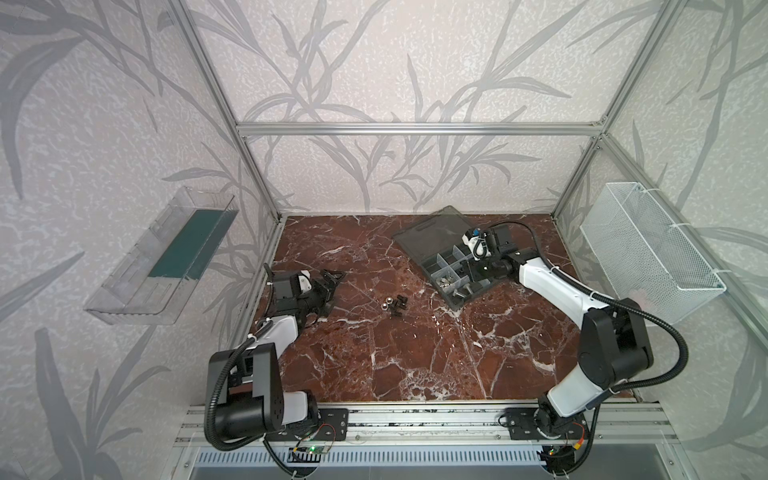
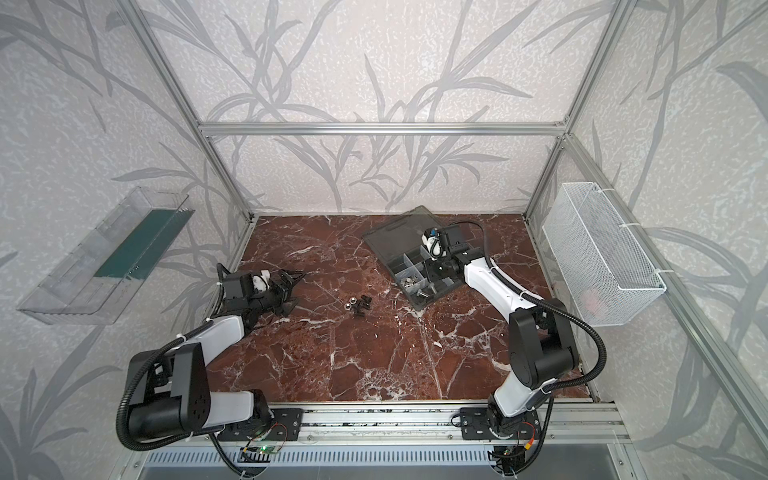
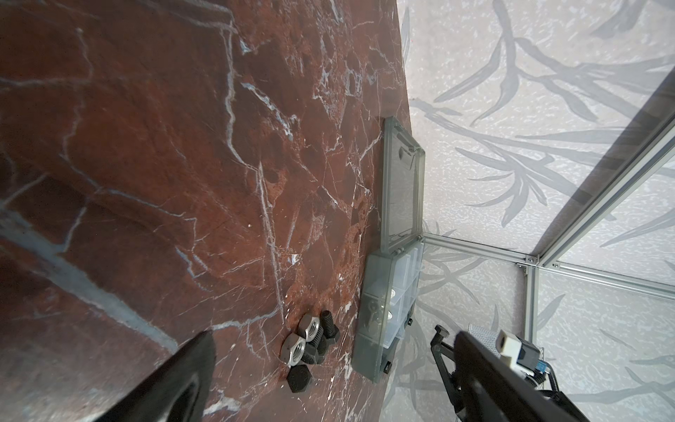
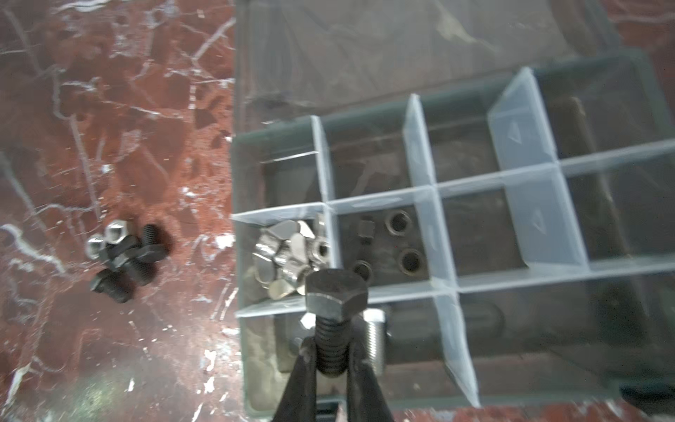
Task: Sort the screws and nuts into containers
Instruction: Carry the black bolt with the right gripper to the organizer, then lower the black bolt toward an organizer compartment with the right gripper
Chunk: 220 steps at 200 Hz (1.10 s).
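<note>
Two silver nuts (image 3: 312,327) and several black screws (image 3: 299,378) lie in a small pile (image 1: 395,305) (image 2: 359,306) (image 4: 124,255) mid-table. My left gripper (image 1: 330,291) (image 2: 294,289) (image 3: 332,338) is open just left of the pile, holding nothing. The grey organiser box (image 1: 453,305) (image 2: 417,305) with its containers (image 4: 365,160) sits at the back right. My right gripper (image 1: 471,279) (image 4: 333,350) is shut on a black screw (image 4: 336,296) by its shank, over the box's near corner compartment, where a silver screw (image 4: 376,339) lies. A few dark nuts (image 4: 411,261) lie in a neighbouring compartment.
The box's flat lid (image 1: 436,232) lies open towards the back wall. Shiny winged metal pieces (image 4: 285,255) fill one compartment. A clear wall tray (image 1: 162,257) hangs on the left and a white wire basket (image 1: 648,249) on the right. Aluminium frame posts stand at the table corners.
</note>
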Motion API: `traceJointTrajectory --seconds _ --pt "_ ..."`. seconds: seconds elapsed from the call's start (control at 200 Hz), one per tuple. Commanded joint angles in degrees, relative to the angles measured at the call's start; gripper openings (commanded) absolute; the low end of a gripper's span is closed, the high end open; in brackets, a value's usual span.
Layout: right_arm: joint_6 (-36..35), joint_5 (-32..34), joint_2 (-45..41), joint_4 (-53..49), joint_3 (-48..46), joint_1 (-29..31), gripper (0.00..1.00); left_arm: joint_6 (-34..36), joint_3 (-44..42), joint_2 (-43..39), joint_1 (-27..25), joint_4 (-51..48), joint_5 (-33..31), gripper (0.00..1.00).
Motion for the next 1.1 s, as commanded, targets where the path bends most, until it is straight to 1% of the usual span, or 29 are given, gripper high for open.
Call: traceJointTrajectory --seconds 0.0,0.155,0.275,0.295,0.34,0.565,0.925,0.95,1.02,1.055,1.095 --pt "4.0 4.4 -0.5 -4.1 1.2 -3.1 0.0 -0.6 -0.2 -0.7 0.4 0.9 0.8 1.0" --pt "6.1 8.9 1.4 -6.2 2.6 -5.7 0.0 -0.8 -0.2 -1.2 0.4 0.9 0.7 1.0" --pt "6.9 10.2 3.1 -7.4 4.3 -6.6 0.0 -0.6 -0.2 -1.2 0.4 0.7 0.6 1.0" --pt "7.0 10.4 4.9 -7.6 4.6 -6.7 0.0 -0.5 -0.2 -1.2 0.4 0.7 0.7 1.0" --pt "7.3 11.0 6.0 -7.9 5.2 -6.9 0.0 -0.5 -0.2 -1.2 0.4 0.8 0.7 0.99" --pt "8.3 12.0 11.1 -9.0 8.0 -7.2 0.0 -0.6 -0.2 -1.4 0.5 1.6 1.2 0.99" --pt "8.1 12.5 13.3 -9.2 8.8 -7.8 0.0 -0.7 -0.2 -1.0 0.4 1.7 1.2 0.99" --pt "8.1 12.5 13.3 -9.3 8.8 -7.8 0.05 -0.7 -0.1 -1.0 0.4 1.7 1.2 1.0" --pt "8.2 12.6 12.9 -9.3 8.9 -7.8 0.27 -0.7 0.0 -1.1 0.4 1.7 1.2 0.99" --pt "8.3 12.6 12.6 -9.3 8.9 -7.8 0.34 -0.7 0.0 -1.1 0.4 1.6 1.3 1.0" --pt "8.1 12.0 12.1 -9.3 8.9 -7.9 0.4 -0.8 0.1 -1.0 0.4 1.6 1.2 0.99"
